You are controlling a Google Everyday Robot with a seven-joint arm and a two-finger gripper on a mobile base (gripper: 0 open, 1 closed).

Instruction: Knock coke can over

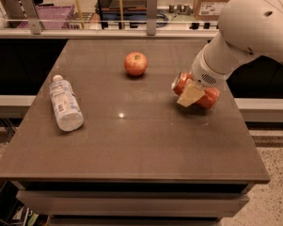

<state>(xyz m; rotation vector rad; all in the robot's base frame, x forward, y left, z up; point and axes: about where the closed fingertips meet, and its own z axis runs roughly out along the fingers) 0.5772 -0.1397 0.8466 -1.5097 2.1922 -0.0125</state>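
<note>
- Apparently late in the knock: can (209, 97) lying long-ways on the right side of the desk (131, 149), silver top turned left, seemingly tipped onto its side or close to it.
- Gripper (192, 94) down at the can, touching its near face, at the end of a bulky white arm (244, 27) reaching in from the upper right.
- Gripper state, open or closed, impossible to tell; any hold on the can likewise unclear, with the far side hidden.
- Apple (136, 63) toward the back middle, well apart from the can; bottle (66, 103) lying on its side near the left edge.
- Judged step: opening the gripper at the can.
- Next move, as a judgement: calls for drawing the gripper off the can, up and away, slowly enough not to drag or roll it toward the nearby right edge.
- Should the can prove only tilted: calls for one short sideways nudge near its top, then the same careful retreat.
</note>
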